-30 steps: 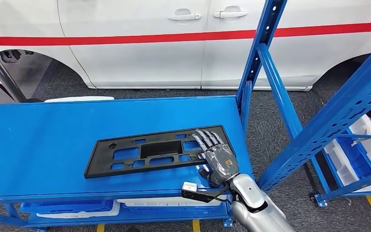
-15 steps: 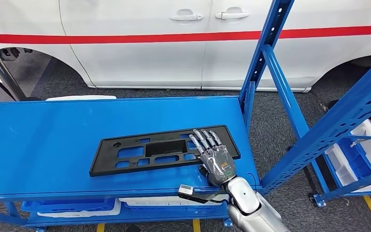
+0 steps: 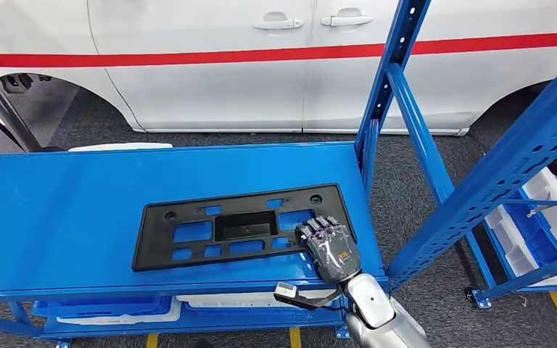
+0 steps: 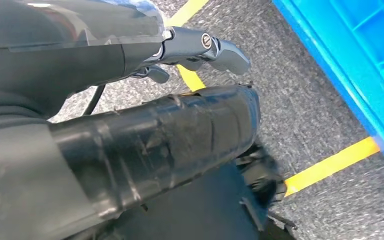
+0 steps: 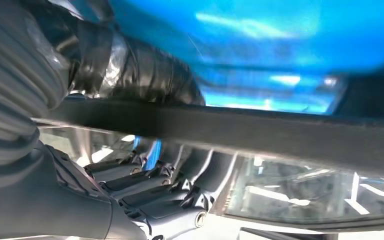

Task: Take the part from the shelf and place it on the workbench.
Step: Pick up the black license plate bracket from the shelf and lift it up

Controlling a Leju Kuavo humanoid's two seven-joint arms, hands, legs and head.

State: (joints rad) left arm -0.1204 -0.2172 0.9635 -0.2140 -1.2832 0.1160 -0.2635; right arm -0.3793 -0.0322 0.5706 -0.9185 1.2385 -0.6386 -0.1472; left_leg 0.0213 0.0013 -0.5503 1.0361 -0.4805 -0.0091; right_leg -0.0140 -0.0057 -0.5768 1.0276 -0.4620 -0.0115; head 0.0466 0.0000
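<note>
On the blue shelf (image 3: 80, 217), the right robot hand (image 3: 328, 246) grips the black part's (image 3: 210, 232) near corner.

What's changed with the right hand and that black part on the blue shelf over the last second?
The right hand has curled its fingers, flat on top before, over the near right end of the black part, gripping it. That end has swung slightly, so the part lies squarer to the shelf edge. The part is now tipped up off the blue shelf.
</note>
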